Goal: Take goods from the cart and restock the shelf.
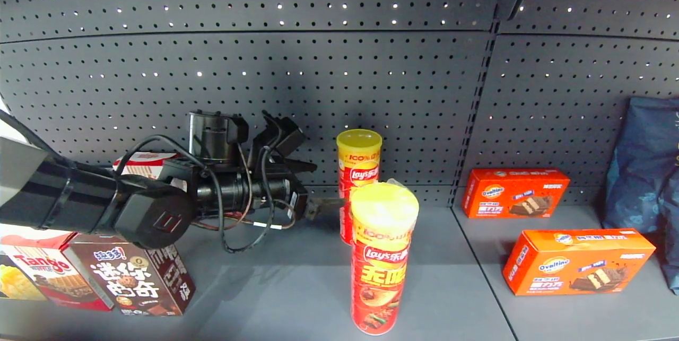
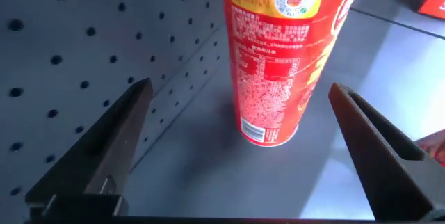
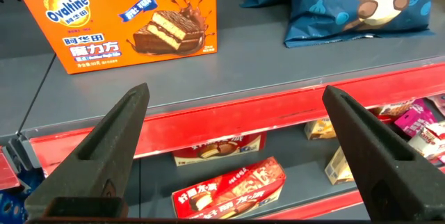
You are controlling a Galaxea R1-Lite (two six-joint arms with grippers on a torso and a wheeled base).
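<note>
Red-and-yellow chip canister standing upright at the back of the shelf, long axis vertical, yellow lid uppermost, printed label facing forward; left end effector released, fingers spread, just beside it.

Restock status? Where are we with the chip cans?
Done: rear can and front can of chips stand upright on the shelf. In hand: nothing; left pincer is open at the rear can, right pincer open and empty. Left: cannot tell what the cart holds.
</note>
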